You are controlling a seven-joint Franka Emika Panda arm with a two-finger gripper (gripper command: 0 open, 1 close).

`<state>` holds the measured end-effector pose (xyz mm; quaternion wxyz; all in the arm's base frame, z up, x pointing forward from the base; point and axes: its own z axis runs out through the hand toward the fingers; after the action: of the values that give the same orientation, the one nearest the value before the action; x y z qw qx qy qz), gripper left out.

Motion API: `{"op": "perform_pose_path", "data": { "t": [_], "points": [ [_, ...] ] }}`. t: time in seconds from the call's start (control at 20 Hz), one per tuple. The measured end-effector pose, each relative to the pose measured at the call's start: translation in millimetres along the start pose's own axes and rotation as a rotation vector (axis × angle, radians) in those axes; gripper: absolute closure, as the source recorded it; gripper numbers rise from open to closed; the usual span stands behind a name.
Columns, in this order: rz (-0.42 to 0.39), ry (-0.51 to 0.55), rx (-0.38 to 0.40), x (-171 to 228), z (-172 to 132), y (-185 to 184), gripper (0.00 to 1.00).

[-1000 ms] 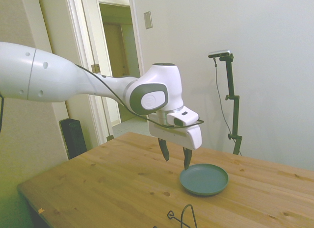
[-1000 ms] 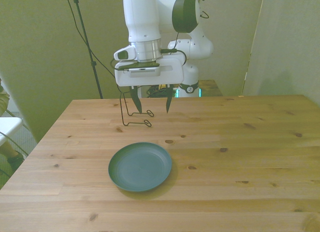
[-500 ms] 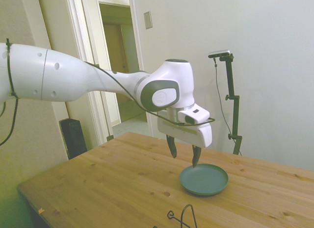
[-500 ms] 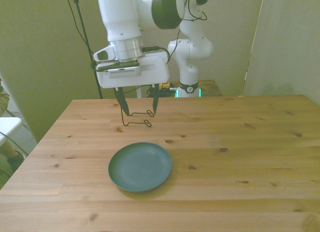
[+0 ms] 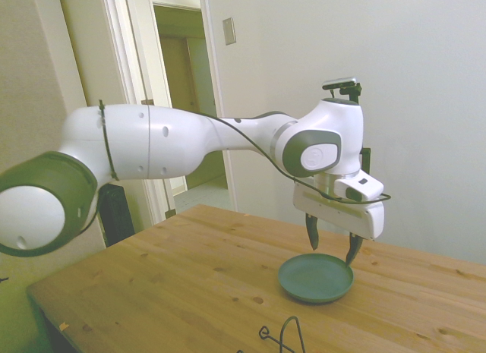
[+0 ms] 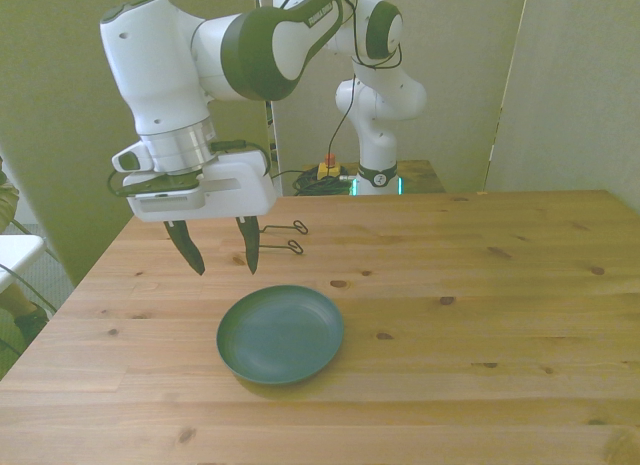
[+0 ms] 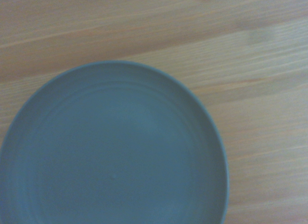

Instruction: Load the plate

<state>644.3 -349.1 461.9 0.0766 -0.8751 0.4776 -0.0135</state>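
Observation:
The plate [image 6: 280, 333] is round, dark teal-green, and lies flat and empty on the wooden table [image 6: 480, 285]. In the side view the plate [image 5: 315, 278] sits near the middle of the tabletop. My gripper [image 6: 218, 253] hangs open above the table, just beyond the plate's rim toward the front view's left, with nothing between its dark fingers [image 6: 248, 247]. In the side view the gripper [image 5: 332, 241] hovers over the plate's far edge. The lower left of the wrist view is filled by the plate [image 7: 113, 147] from above.
A thin black wire rack [image 6: 283, 237] stands on the table behind the plate, and the wire rack [image 5: 282, 335] shows at the near edge in the side view. The arm's white base [image 6: 375, 95] stands behind the table. A doorway [image 5: 182, 102] opens in the back wall.
The arm has swung toward the front view's left and lowered, bringing the open gripper from above the wire rack to beside the plate's rim. The plate has not moved.

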Motion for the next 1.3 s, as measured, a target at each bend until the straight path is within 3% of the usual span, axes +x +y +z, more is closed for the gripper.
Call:
{"op": "perform_pose_path", "data": {
  "t": [0.2,0.55,1.3],
  "points": [
    [-0.024,-0.029,0.021,22,11,0,0.0],
    [-0.089,-0.087,0.041,32,70,-19,0.0],
    [-0.138,-0.146,0.03,32,97,-28,0.0]
  ]
}}
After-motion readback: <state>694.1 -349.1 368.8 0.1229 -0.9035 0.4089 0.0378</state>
